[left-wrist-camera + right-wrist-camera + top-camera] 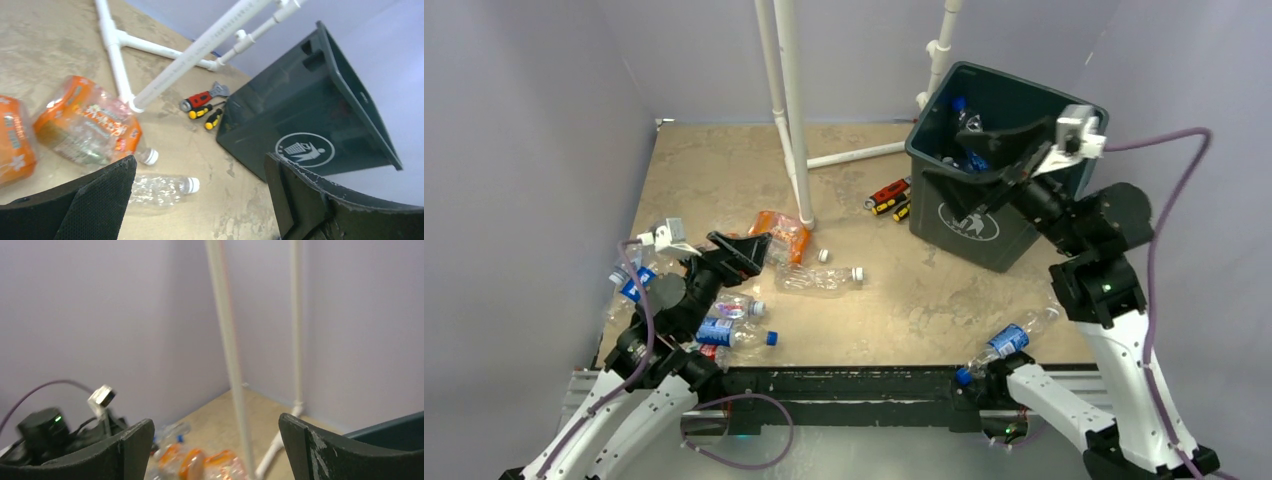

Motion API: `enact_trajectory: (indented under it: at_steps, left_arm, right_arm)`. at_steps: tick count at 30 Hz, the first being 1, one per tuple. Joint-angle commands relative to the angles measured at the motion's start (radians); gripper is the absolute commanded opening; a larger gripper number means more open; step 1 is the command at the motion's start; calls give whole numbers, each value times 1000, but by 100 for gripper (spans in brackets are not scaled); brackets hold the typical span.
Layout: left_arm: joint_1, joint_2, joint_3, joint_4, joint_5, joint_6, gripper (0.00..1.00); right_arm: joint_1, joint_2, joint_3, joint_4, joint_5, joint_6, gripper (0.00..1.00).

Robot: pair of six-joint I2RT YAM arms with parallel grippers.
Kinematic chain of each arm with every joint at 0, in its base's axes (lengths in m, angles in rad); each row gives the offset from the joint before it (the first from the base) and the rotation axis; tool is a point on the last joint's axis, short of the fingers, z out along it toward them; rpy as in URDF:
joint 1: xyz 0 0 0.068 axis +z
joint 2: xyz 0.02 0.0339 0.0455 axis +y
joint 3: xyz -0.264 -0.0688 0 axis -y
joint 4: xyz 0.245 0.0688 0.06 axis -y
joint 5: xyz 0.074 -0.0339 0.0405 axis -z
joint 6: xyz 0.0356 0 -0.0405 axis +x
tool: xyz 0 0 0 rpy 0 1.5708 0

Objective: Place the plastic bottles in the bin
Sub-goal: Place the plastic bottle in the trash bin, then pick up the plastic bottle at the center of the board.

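Several plastic bottles (965,152) are already sitting down inside the bin (969,220), which is standing at the far right of the worktop (894,310) with its white symbol facing the arms. Plenty more are lying loose. There's a clear bottle with a white cap (817,279) out in the middle. An orange-labelled one (786,232) is lying by the foot of the white pipe frame (791,120). Blue-labelled ones (719,330) are bunching at the near left, and another blue-labelled bottle (1010,341) is lying at the near right edge, by the right arm's base.

The right pincer (949,150) is hanging over the bin's mouth, jaws wide apart, nothing between them. The left pincer (759,252) is hovering well up by the left cluster, jaws spread as well and gripping nothing, with the clear bottle lying just beyond its tips. Red and yellow-handled tools (889,197) are lying just left of the bin.
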Motion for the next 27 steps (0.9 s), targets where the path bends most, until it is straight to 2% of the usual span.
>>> enact_trajectory:
  at_steps: [1, 6, 8, 10, 16, 22, 25, 27]
  left_arm:
    - [0, -2, 71, -127, -133, -20, 99]
    - [0, 13, 119, -288, -269, -41, 99]
    - [0, 35, 132, -357, -328, -73, 99]
    - [-1, 64, 148, -435, -387, -114, 99]
    - [0, 119, 141, -523, -425, -176, 99]
    - [0, 163, 81, -453, -344, -165, 99]
    - [0, 208, 63, -402, -281, -139, 99]
    - [0, 239, 48, -358, -226, -113, 99]
  right_arm:
    - [142, 9, -89, -7, -113, 25, 99]
    - [554, 29, -174, -31, 341, -48, 99]
    - [689, 63, -217, -27, 504, -62, 99]
    - [772, 80, -288, 12, 647, -64, 99]
    - [797, 90, -553, 230, 725, 14, 99]
    - [795, 169, -691, 375, 646, 171, 99]
    - [794, 162, -802, 518, 667, 223, 99]
    - [792, 172, -817, 512, 725, 208, 99]
